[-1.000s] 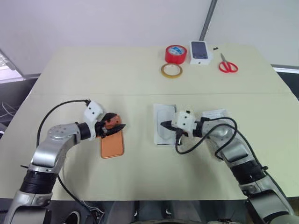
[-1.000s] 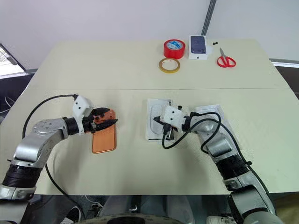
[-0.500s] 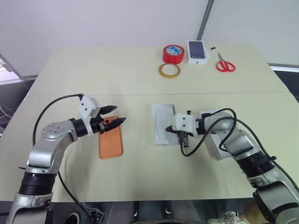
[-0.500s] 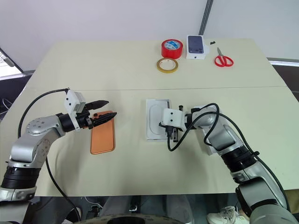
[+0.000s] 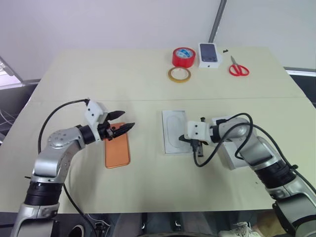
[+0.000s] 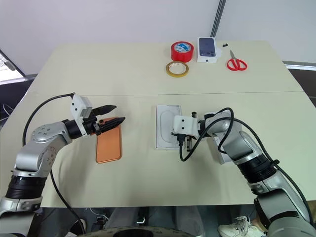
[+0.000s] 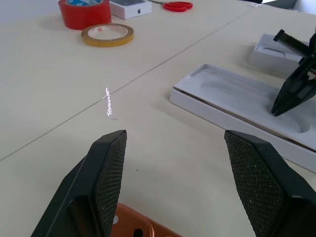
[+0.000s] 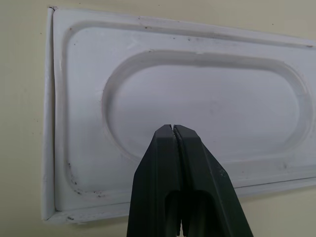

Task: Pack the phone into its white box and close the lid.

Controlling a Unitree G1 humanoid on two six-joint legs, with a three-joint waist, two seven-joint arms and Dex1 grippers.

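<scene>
Lower left of centre, the phone (image 5: pixel 117 151) lies flat on the table (image 5: pixel 148 182), the left gripper (image 5: pixel 124 126) over its top end, fingers apart (empty). Centre, the right gripper (image 5: pixel 196 146), fingers together, overhangs the white box (image 5: pixel 174 131); the lid (image 5: pixel 231 157) sits right.

Even, diffuse bright light over the pale beige bench (image 5: pixel 148 84); shadows are soft and short, lying close under both arms. No strong glare; one small white specular streak on the bench surface in the left wrist view. Head views sharp throughout. In the left wrist view the far red tape roll (image 7: pixel 84 12) is slightly soft.
</scene>
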